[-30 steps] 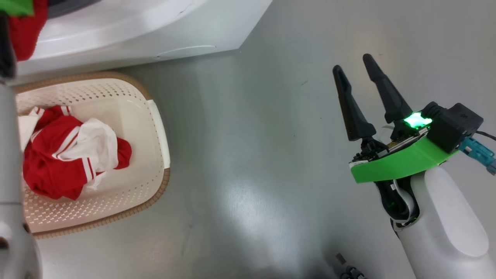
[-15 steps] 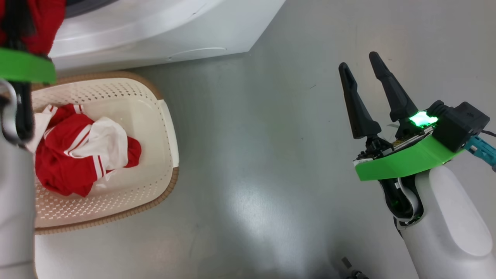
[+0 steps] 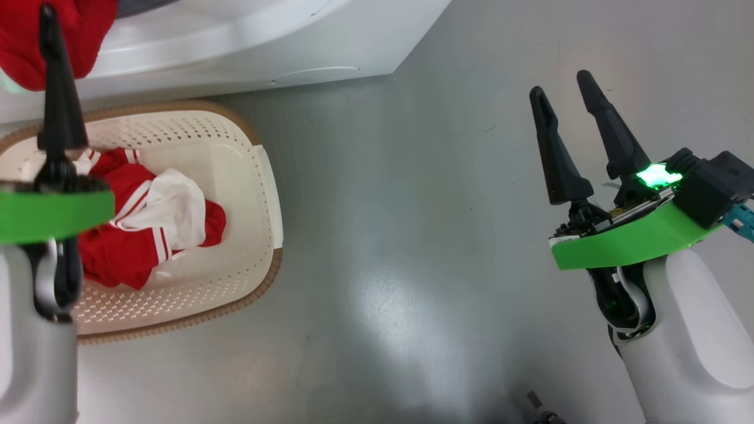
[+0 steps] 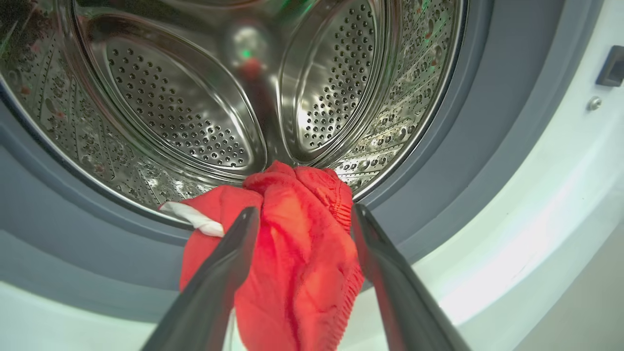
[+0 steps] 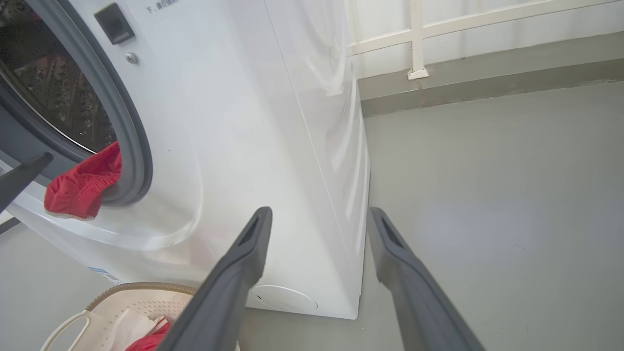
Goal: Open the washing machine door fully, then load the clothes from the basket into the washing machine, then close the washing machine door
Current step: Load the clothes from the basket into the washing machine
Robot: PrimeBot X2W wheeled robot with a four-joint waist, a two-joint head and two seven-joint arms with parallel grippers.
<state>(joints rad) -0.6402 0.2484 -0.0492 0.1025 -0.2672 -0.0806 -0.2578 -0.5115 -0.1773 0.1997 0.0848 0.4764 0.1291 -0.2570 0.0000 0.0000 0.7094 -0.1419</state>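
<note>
Clothes [image 3: 147,224] with red and white stripes lie in the basket [image 3: 247,176], which sits at 9 o'clock in my head view, close against the foot of the washing machine [image 5: 243,122]. A plain red garment [image 4: 297,195] hangs over the grey gasket [image 4: 477,122] at 6 o'clock of the mouth, its upper end just inside the steel drum [image 4: 185,112]. My left gripper [image 4: 304,210] is released, with one finger to each side of that garment and pinching nothing. My right gripper [image 3: 561,85], at 3 o'clock, is also spread wide and empty above the grey floor [image 3: 383,235].
</note>
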